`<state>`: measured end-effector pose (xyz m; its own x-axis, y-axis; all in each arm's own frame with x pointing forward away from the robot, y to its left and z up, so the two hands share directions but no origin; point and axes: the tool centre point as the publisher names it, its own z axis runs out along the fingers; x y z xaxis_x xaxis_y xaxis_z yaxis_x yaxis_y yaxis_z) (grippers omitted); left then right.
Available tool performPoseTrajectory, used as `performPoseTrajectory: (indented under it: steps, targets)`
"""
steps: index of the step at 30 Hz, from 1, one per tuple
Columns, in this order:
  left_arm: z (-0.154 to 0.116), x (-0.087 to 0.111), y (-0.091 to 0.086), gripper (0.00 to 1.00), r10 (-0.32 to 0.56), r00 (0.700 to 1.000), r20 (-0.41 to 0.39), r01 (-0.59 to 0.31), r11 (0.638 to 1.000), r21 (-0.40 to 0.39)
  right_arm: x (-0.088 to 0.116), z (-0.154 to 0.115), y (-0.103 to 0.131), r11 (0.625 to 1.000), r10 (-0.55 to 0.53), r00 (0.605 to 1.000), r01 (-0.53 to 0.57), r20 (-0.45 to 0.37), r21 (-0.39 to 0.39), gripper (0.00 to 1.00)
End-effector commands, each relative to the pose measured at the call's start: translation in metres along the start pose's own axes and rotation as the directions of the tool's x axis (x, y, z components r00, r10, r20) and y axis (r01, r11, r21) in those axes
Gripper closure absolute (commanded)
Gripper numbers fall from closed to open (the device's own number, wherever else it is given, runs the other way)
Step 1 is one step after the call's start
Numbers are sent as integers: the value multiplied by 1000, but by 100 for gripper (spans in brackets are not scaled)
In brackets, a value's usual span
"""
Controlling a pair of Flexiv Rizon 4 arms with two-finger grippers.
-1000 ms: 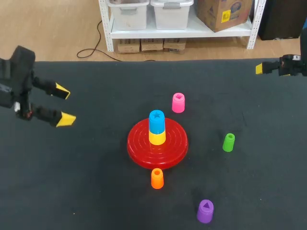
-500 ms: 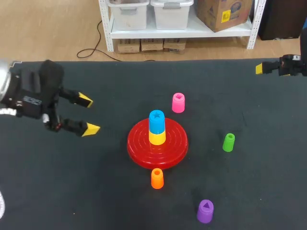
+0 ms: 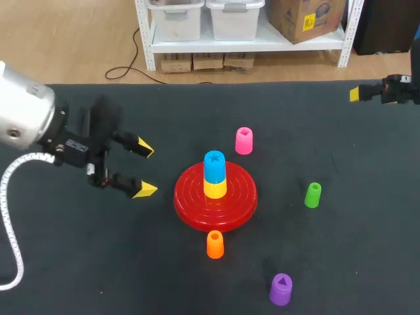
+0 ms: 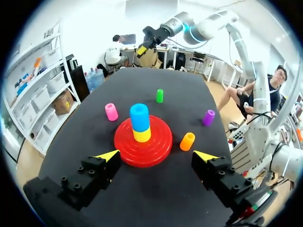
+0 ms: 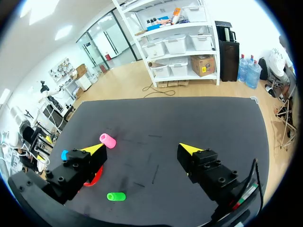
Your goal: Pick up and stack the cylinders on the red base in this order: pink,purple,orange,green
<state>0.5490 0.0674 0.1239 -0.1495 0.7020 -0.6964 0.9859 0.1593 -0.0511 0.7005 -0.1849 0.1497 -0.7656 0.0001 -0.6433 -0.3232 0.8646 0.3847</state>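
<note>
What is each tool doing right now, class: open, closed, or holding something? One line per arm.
Left tool: open, holding nothing.
Right tool: open, holding nothing.

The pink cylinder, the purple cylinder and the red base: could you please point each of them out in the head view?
pink cylinder (image 3: 244, 142), head view, middle of its side.
purple cylinder (image 3: 281, 290), head view, middle of its side.
red base (image 3: 190, 198), head view, bare ringed surface beside the stack.
</note>
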Motion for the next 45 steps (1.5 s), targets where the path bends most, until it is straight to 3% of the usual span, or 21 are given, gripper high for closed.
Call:
performPoseTrajectory:
  steps: [1,9,19,38,45]
  targets:
    - [10,1,9,0,-2,1000,-12,2,1000,8,0,0,0,1000,0,1000,0,0,0,0]
    - [13,5,11,0,-6,1000,-17,7,1000,17,0,0,0,1000,0,1000,0,0,0,0]
    - [21,27,26,0,-62,997,-43,63,998,8,0,0,0,1000,0,1000,0,0,0,0]
    - [28,20,35,0,-61,996,-65,62,998,10,0,0,0,1000,0,1000,0,0,0,0]
    - [30,21,35,0,-67,991,-112,69,998,7,0,0,0,1000,0,1000,0,0,0,0]
